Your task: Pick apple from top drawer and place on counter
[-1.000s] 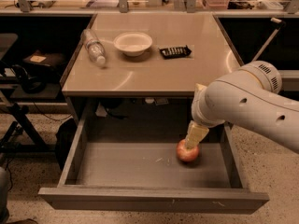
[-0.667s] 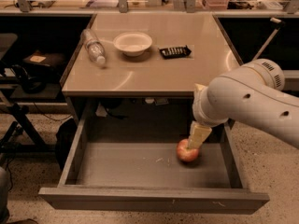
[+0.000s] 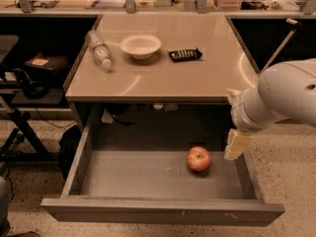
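Note:
The red apple [image 3: 198,159] with yellowish patches lies on the floor of the open grey top drawer [image 3: 163,211], right of its middle. The drawer is pulled out below the beige counter [image 3: 207,78]. My gripper [image 3: 236,145] hangs from the white arm [image 3: 281,95] at the drawer's right side wall, to the right of the apple and a little above it. It does not touch the apple and holds nothing.
On the counter stand a white bowl [image 3: 140,45], a clear plastic bottle [image 3: 99,50] lying on its side at the left, and a black flat object [image 3: 184,55]. Dark shelves and a chair frame [image 3: 19,127] stand to the left.
My gripper was down on the apple; it has since moved right and slightly up, away from the apple. The apple stays in the drawer.

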`<move>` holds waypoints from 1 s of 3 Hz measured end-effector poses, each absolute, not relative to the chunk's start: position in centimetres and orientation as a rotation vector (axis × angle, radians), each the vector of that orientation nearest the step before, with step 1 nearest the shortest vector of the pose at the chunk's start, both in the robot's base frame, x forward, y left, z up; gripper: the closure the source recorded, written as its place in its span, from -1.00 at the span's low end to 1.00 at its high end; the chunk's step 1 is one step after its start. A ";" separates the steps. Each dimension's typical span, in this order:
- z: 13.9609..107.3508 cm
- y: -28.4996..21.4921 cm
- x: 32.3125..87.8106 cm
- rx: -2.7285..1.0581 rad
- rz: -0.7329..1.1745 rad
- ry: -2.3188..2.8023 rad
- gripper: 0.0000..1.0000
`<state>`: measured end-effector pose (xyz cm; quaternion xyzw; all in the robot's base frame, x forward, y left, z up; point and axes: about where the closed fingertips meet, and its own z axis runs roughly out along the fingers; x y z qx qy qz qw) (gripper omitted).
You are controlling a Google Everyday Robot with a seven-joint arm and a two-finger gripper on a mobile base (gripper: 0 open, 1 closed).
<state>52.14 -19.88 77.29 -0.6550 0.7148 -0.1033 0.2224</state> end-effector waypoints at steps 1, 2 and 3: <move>77.3 -19.8 52.2 -1.814 -0.287 1.970 -1.00; 74.3 -17.8 50.8 -1.826 -0.166 1.961 -1.00; 66.1 -14.6 49.5 -1.836 0.058 1.964 -1.00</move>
